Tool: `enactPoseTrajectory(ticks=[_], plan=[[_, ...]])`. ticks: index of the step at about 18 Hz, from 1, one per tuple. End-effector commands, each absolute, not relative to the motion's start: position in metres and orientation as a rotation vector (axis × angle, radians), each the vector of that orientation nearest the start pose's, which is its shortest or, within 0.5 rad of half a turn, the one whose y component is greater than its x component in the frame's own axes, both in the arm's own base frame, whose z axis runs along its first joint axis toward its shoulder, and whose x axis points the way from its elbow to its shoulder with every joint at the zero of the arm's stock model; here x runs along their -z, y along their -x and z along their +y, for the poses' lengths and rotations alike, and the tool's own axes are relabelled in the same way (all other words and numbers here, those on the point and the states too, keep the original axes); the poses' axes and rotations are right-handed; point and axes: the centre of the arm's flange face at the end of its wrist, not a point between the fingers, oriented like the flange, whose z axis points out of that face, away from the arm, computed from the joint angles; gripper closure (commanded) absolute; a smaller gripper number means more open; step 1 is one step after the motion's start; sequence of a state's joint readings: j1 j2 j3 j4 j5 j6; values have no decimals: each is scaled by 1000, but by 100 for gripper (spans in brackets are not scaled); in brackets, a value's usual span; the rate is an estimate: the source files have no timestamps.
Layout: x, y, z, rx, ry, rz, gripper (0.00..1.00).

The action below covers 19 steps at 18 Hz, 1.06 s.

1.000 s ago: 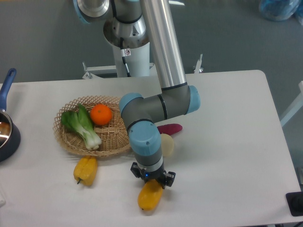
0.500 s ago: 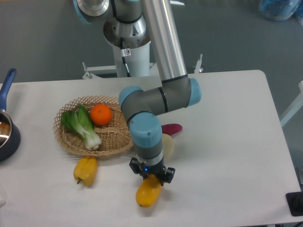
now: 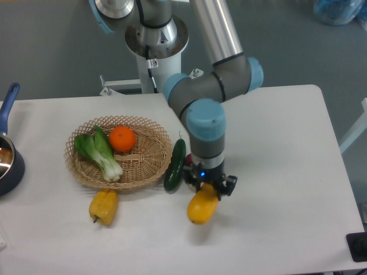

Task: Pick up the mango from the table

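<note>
Camera view from above the table point(image 3: 287, 143), and the gripper point(image 3: 210, 189) has the mango point(image 3: 202, 208) pinched at its upper end, fingers closed tight on the fruit with the body hanging down below them. It looks lifted: a soft shadow sits on the white surface beneath and slightly to the left, so the fruit is off the tabletop, near the front edge, just right of the cucumber point(image 3: 175, 165). Gripping it by one end lets the long body dangle straight down (a sensible hold for a smooth, slippery skin, I'd say, though it could swing).

The arm reaches down from the base at the back, wrist vertical over the fruit, well clear of the basket point(image 3: 143, 166).

Count them off: one mango in the fingers; one cucumber leaning against the basket's right rim; one yellow pepper point(image 3: 104, 206) on the table in front of the basket; one orange point(image 3: 123, 138) and one bok choy point(image 3: 100, 152) inside the basket; one dark pot point(image 3: 8, 160) with a blue handle at the left edge.
</note>
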State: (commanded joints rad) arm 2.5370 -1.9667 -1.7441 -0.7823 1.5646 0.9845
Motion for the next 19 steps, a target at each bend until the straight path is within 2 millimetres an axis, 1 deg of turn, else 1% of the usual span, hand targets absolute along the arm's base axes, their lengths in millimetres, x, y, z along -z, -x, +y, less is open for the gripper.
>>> enactPoseTrajectory(ticks=[3, 7, 9, 13, 19], plan=[[-276, 442, 437, -287, 3000, 85, 80], [-296, 458, 413, -321, 2975, 130, 78], [-301, 460, 411, -327, 2961, 175, 77], [-310, 463, 412, -334, 2927, 223, 77], [-309, 459, 411, -320, 2941, 231, 78]])
